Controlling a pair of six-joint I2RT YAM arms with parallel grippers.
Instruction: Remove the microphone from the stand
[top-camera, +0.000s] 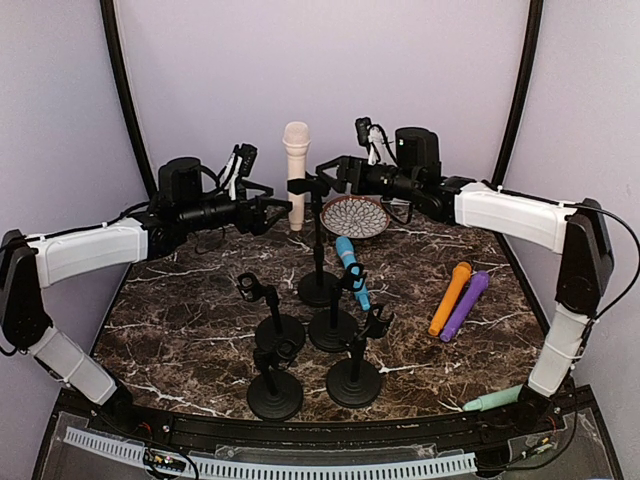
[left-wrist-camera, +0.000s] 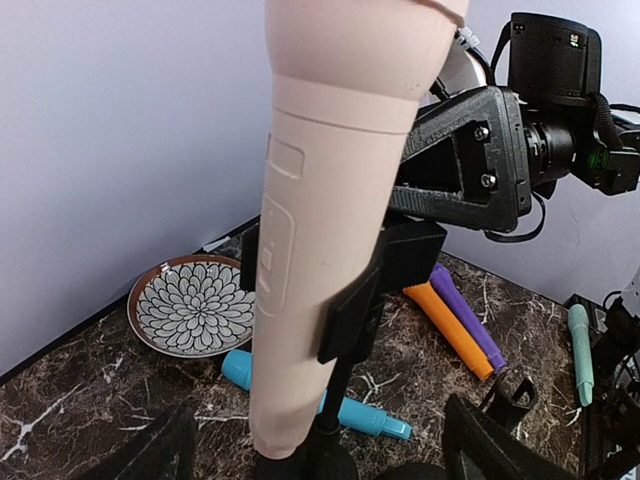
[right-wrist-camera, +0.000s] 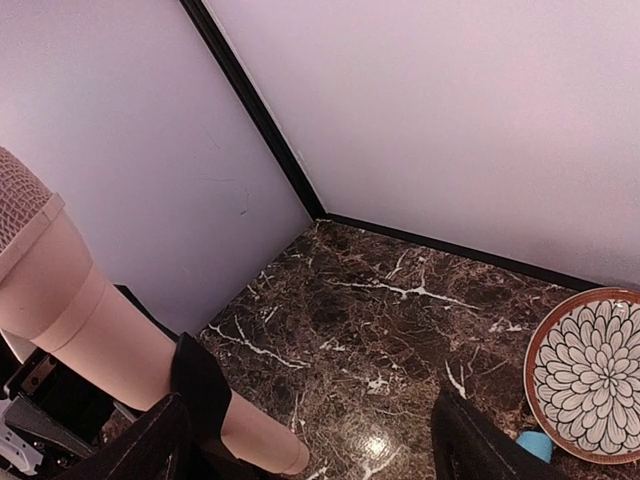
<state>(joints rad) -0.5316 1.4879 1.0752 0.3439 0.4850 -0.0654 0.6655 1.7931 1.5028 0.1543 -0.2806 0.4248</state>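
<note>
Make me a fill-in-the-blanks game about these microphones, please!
1. The tallest stand holds the ____ microphone.
2. Beside the orange microphone lies a ____ one.
3. The left gripper and right gripper are both ____.
Missing words: beige, purple, open.

I'm seeing a round brown-rimmed floral plate (top-camera: 356, 216) sitting at the back of the dark marble table (top-camera: 180, 300); orange plastic microphone (top-camera: 450, 298) and purple plastic microphone (top-camera: 465, 305) lying side by side at right; mint-green microphone (top-camera: 495, 399) lying at the front-right edge.
</note>
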